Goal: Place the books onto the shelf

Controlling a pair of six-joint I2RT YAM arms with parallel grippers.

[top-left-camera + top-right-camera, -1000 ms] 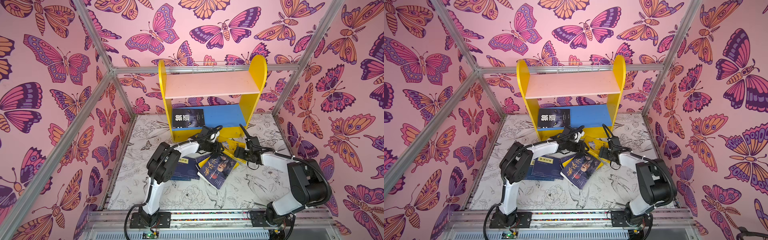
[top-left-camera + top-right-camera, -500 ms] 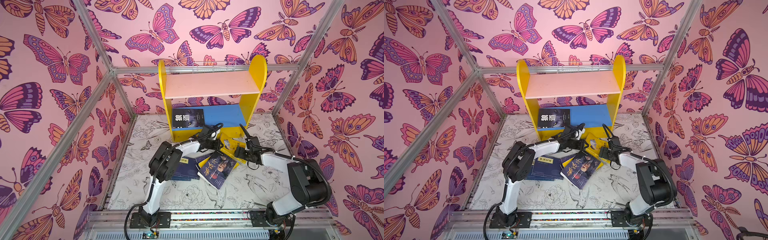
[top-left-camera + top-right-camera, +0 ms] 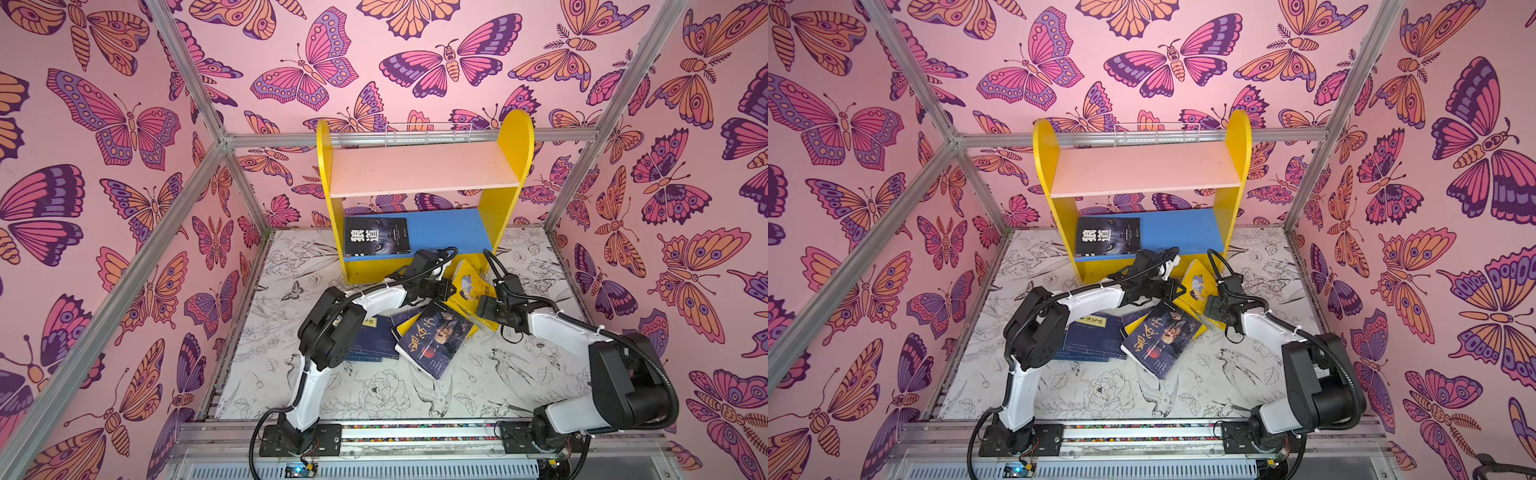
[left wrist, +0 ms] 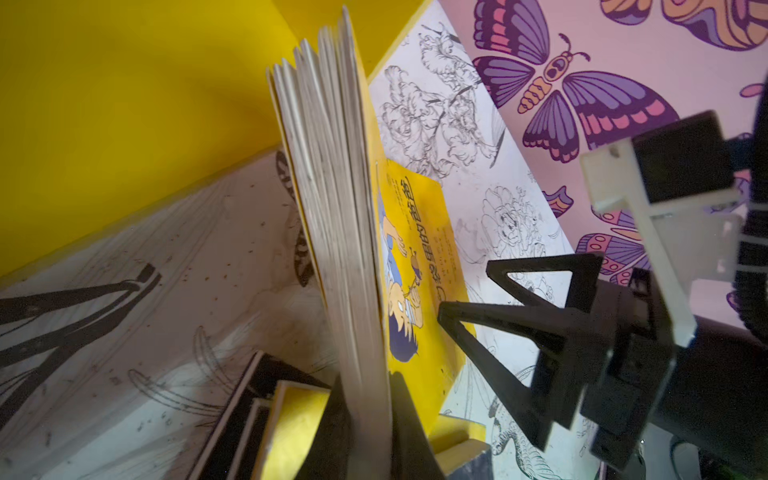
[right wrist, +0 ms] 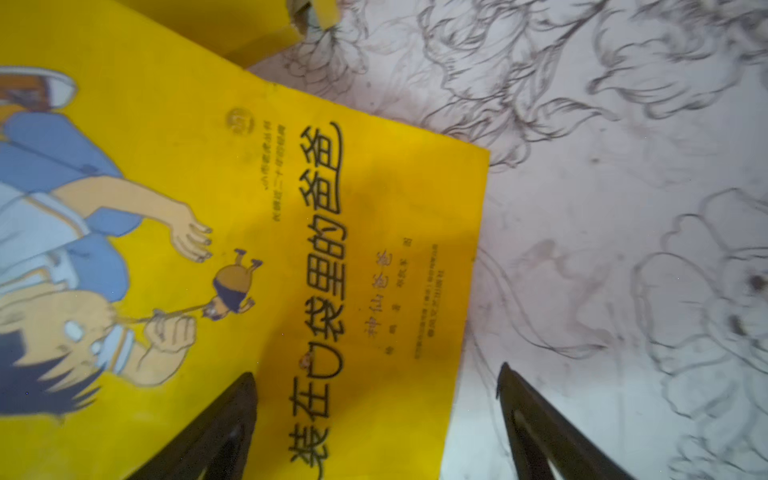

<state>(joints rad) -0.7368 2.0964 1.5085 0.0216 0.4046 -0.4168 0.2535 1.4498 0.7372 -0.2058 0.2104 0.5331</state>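
Yellow cartoon-boy book [image 3: 468,282]: centre of frame, just in front of shelf [image 3: 419,195] base, standing on edge, tilted, long axis rising toward shelf's yellow side panel. Page block pinched at lower edge by left gripper [image 4: 365,419], jaws closed on it. Right gripper [image 5: 374,419]: just beside cover, jaws apart, holding nothing. Left arm nearer, owns lift. Shelf lies up-frame; blue lower board [image 3: 449,228] half free beside black book [image 3: 376,235].

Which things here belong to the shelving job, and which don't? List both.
Job:
- yellow cartoon-boy book, pinched by left gripper
- dark calligraphy book
- navy books
- black wolf book, already shelved
- shelf

Not the job:
- butterfly walls
- flower-print mat
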